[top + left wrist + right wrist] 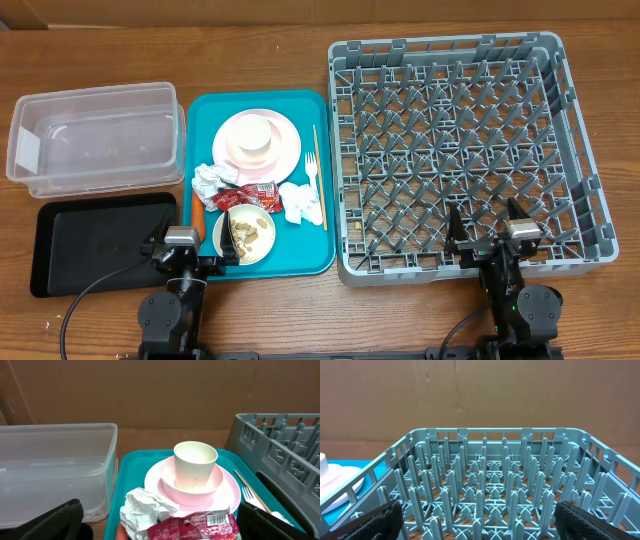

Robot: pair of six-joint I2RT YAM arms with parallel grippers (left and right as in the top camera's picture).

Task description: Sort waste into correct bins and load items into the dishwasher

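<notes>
Plainly, the job is at its opening step: I see no waste in either bin and no dishes in the rack, and everything to be handled sits on the teal tray [205, 120] in the middle. The left gripper [159, 507] hangs at the tray's near edge, jaws spread wide with nothing between them. The right gripper [477, 507] is likewise wide open and empty, at the near side of the grey dish rack [450, 46] on the right.

On the tray's far half a pink plate [288, 150] carries a white cup [256, 140] (the left wrist view shows a pink bowl [172, 491] under it). Nearer lie a napkin [210, 180], a red wrapper [255, 194], a second napkin [300, 203], a carrot [197, 212] at the left rim and a bowl of scraps [248, 236]. A fork [313, 170] and chopstick [320, 180] lie along the right edge. The clear tub [95, 140] stands far left, the black tray [95, 240] near left.

I judge the next move to be a short reach forward and down by the left arm onto the napkin or wrapper, then a carry left to a bin.
</notes>
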